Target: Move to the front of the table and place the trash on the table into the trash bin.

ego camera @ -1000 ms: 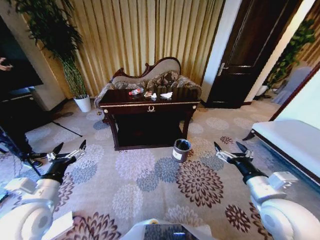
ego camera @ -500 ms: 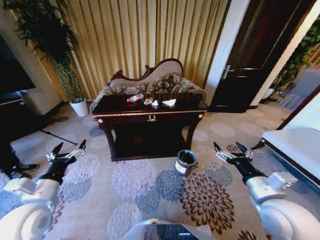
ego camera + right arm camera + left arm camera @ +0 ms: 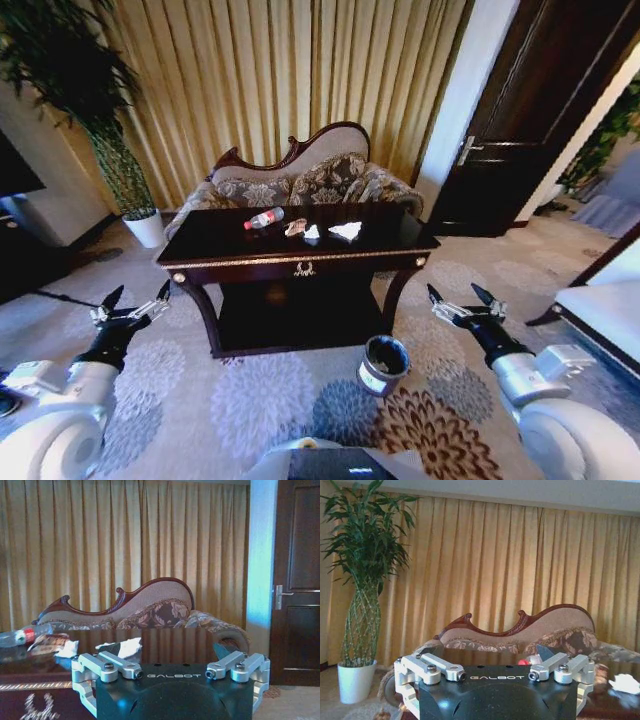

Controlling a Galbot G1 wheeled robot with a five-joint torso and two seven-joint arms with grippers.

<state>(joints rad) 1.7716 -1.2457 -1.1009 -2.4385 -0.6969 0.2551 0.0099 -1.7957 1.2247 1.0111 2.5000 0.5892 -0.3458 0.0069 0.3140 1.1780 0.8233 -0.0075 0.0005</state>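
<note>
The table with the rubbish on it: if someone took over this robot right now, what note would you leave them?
Left gripper: open, empty, held low to the left of the table.
Right gripper: open, empty, to its right.
On the tabletop: bottle, brownish wrapper, crumpled white paper.
Trash bin stands on the carpet by the table's front right leg.
Done: robot faces the table.
Left: pick up all trash and bin it.

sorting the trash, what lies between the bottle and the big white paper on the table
In the head view, between bottle and paper lie a brownish wrapper and a smaller white scrap.
</note>
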